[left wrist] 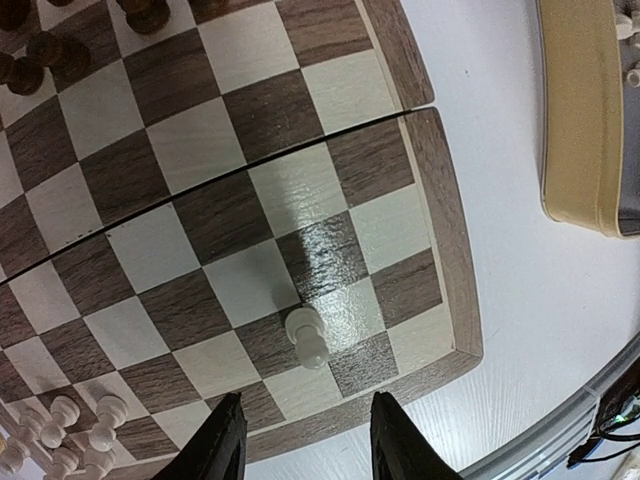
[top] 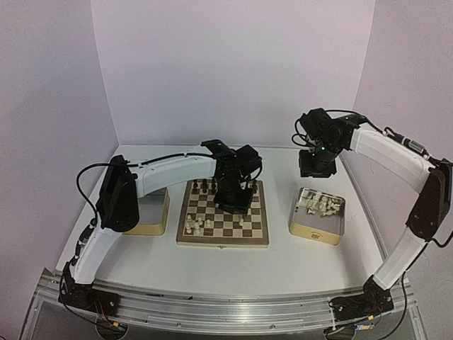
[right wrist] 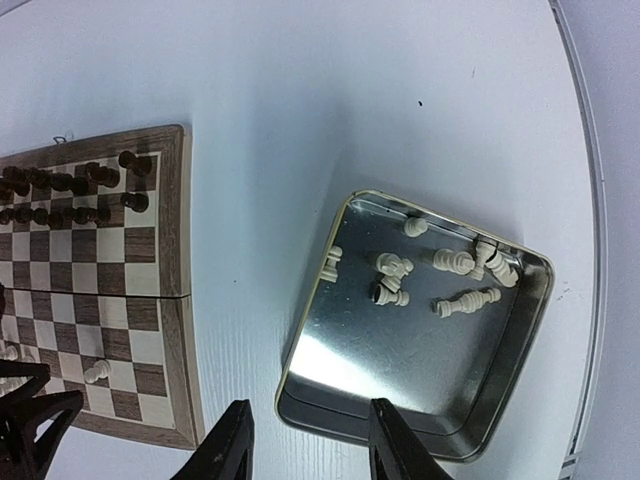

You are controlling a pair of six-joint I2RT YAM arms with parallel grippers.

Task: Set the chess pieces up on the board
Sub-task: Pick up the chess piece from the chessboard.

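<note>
White table [top: 283,262], glossy checkered board [left wrist: 445,230] — shiny tin [right wrist: 400,370]

board [top: 223,242] partly hidden, left tin [top: 152,226] half covered

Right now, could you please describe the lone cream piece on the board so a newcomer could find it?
Find the wooden chessboard in the middle of the table and go toward its near right corner. One cream piece sits there alone; the other cream pieces cluster at the near left corner.
</note>
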